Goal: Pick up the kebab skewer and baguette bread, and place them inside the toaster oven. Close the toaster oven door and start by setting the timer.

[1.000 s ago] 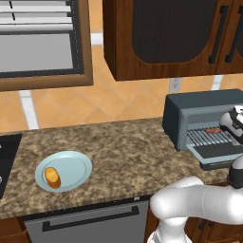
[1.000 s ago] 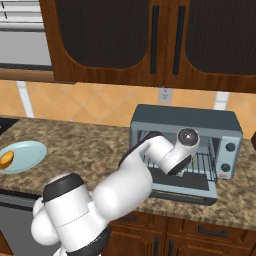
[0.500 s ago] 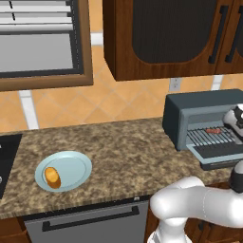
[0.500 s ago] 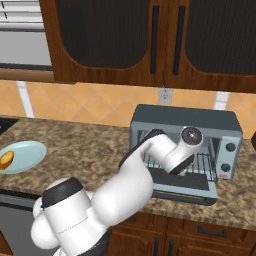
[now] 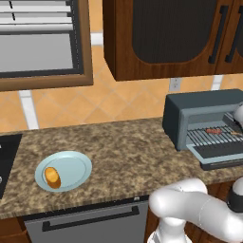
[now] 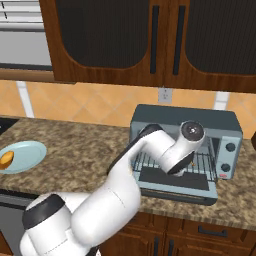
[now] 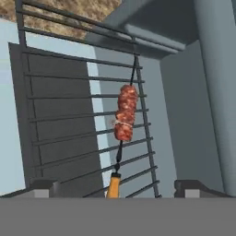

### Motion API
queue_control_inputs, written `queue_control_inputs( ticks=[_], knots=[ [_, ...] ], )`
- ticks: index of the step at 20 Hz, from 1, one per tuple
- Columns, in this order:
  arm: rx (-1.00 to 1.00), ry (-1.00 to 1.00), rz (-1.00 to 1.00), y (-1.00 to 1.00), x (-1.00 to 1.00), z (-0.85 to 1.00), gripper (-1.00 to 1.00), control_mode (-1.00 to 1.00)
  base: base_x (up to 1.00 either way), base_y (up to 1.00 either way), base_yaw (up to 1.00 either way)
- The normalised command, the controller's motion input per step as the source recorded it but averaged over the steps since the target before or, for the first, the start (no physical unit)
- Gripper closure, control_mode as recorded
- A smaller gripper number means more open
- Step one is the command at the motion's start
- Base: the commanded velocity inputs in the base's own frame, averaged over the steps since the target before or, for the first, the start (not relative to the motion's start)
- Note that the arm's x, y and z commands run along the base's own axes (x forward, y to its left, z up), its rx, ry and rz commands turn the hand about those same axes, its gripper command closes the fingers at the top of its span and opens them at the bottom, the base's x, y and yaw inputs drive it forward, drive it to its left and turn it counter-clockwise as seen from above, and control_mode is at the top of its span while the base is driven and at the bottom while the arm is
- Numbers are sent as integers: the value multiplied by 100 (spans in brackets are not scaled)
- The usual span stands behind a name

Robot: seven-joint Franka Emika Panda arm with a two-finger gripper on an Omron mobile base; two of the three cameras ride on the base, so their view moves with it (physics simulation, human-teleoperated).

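The kebab skewer [image 7: 126, 113] lies loose on the wire rack inside the toaster oven [image 5: 199, 107], orange handle end toward me. My gripper [image 7: 117, 185] stands open just in front of that handle, one fingertip [image 7: 44, 184] on each side, touching nothing. From the left base view the skewer [image 5: 213, 131] shows as a thin red stick on the rack. The toaster oven door [image 6: 175, 180] hangs folded down, open. The baguette bread [image 5: 52, 176] rests on a light blue plate [image 5: 76, 163] far left on the counter; the right base view also shows the bread [image 6: 6, 159].
Dark wooden cabinets [image 6: 150, 40] hang above the toaster oven [image 6: 185, 116]. Its knobs [image 6: 227, 157] sit on the right of the front. A black cooktop [image 5: 7, 156] lies at the counter's left end. My arm [image 6: 150, 150] spans the counter toward the oven mouth.
The jaws have spread wide and let go of the skewer, which now rests on the rack. The hand has eased back slightly from the oven.
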Motion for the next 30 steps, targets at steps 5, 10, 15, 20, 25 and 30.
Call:
queue_control_inputs(
  ticks=[5,10,15,20,25,30],
  knots=[
    [14,2,-15,87,-88,44,-100,-100,0,0,0],
    [13,0,-23,97,-100,18,-100,-100,0,0,0],
    [16,-2,-43,98,-80,0,-100,-100,0,0,0],
    [18,0,-36,100,-29,27,-100,-100,0,0,0],
    [18,-1,-35,100,-11,24,-100,-100,0,0,0],
    [18,0,-29,100,0,9,-100,-100,0,0,0]
  ],
)
